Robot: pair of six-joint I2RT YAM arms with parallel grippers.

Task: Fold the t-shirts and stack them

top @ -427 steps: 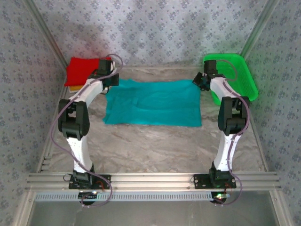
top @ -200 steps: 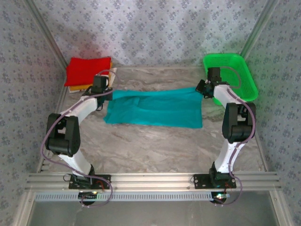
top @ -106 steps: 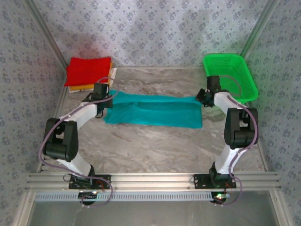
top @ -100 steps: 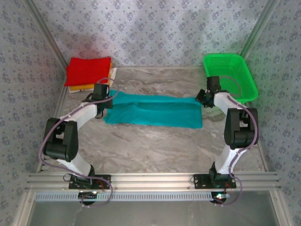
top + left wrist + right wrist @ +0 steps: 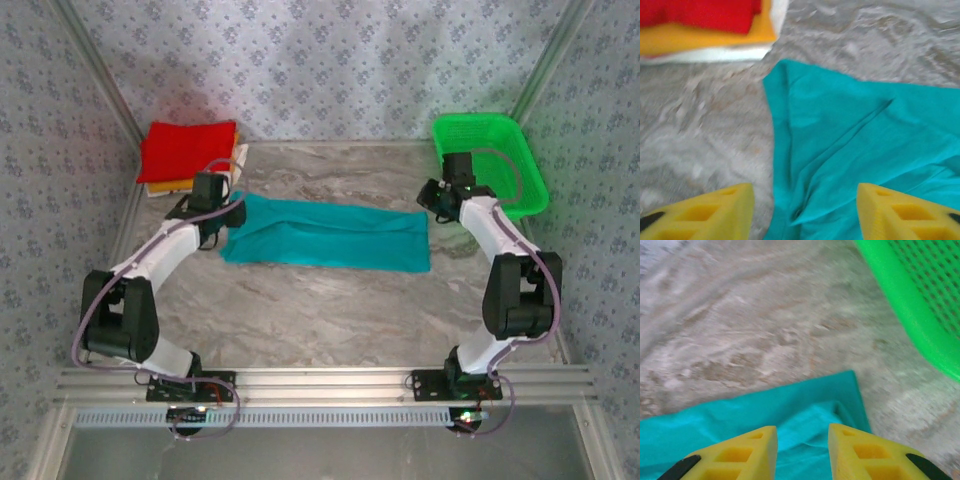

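Observation:
A teal t-shirt (image 5: 330,232) lies across the middle of the table, folded into a long narrow strip. My left gripper (image 5: 222,224) hovers over the strip's left end. Its yellow fingers (image 5: 715,212) stand wide apart over the creased teal cloth (image 5: 840,140), and my left gripper (image 5: 802,215) is open and holds nothing. My right gripper (image 5: 433,205) is above the strip's right end. In the right wrist view my right gripper (image 5: 802,450) is open, with the teal corner (image 5: 810,410) lying loose below the gap. Folded t-shirts, red on top (image 5: 187,148), are stacked at the back left.
The stack (image 5: 705,30) shows red over orange-yellow over white, just beyond the teal shirt's left corner. A bright green mesh basket (image 5: 480,122) stands at the back right, its rim (image 5: 910,305) near the right gripper. Patterned walls enclose the table.
Both grippers drew the shirt's far edge towards the near side, which narrowed it into a strip. Then they opened and let the cloth go.

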